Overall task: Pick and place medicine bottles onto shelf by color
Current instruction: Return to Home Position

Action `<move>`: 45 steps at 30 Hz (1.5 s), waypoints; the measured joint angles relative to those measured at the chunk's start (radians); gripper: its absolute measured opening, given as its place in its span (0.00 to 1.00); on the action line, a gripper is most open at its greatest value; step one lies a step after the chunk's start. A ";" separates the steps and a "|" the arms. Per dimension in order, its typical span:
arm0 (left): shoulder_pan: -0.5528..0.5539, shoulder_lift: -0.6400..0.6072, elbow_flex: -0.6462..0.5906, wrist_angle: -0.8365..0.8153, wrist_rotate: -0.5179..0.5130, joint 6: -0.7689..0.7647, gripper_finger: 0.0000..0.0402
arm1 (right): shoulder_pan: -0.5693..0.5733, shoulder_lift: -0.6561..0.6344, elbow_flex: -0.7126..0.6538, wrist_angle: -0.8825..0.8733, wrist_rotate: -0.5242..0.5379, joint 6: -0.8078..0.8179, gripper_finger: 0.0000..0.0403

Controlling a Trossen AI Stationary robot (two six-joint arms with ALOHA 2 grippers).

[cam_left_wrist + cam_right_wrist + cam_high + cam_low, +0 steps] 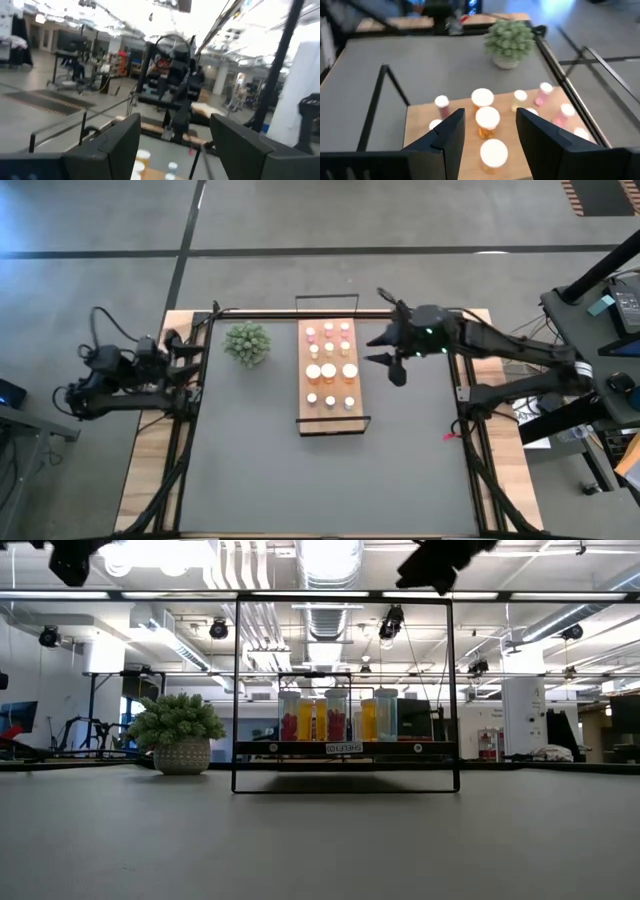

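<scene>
The light-wood shelf (304,416) lies in the middle of the table, with black wire rails at its far and near ends. Several white-capped medicine bottles (329,369) stand upright on it: pinkish ones at the far end, larger orange ones in the middle, small ones at the near end. They also show in the low view (335,715) and the right wrist view (487,120). My right gripper (388,352) hovers open, high above the shelf's right edge, and touches nothing. My left gripper (196,348) is open and empty at the table's left edge.
A green spiky plant in a pot (247,343) stands to the left of the shelf's far end. Black frame rails (462,395) run along the table's left and right sides. Bare grey mat (320,480) lies on the near side of the shelf.
</scene>
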 joint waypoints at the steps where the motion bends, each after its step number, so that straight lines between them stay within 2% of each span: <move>1: 0.000 0.007 -0.019 0.012 -0.007 -0.002 0.56 | 0.000 -0.036 -0.051 0.039 0.014 0.029 0.41; 10: 0.000 0.073 -0.281 0.408 -0.017 0.030 0.56 | 0.000 -0.288 -0.404 0.309 0.155 0.190 0.41; 22: 0.000 0.076 -0.583 0.871 -0.099 0.021 0.56 | 0.000 -0.421 -0.754 0.607 0.228 0.354 0.40; 29: 0.000 0.083 -0.595 0.849 -0.161 -0.004 0.56 | 0.000 -0.431 -0.918 0.821 0.239 0.444 0.39; 34: 0.000 0.083 -0.595 0.854 -0.252 -0.004 0.56 | 0.000 -0.431 -1.003 0.942 0.277 0.487 0.37; 45: 0.000 0.081 -0.595 0.854 -0.277 -0.004 0.56 | 0.000 -0.432 -1.110 1.005 0.286 0.580 0.33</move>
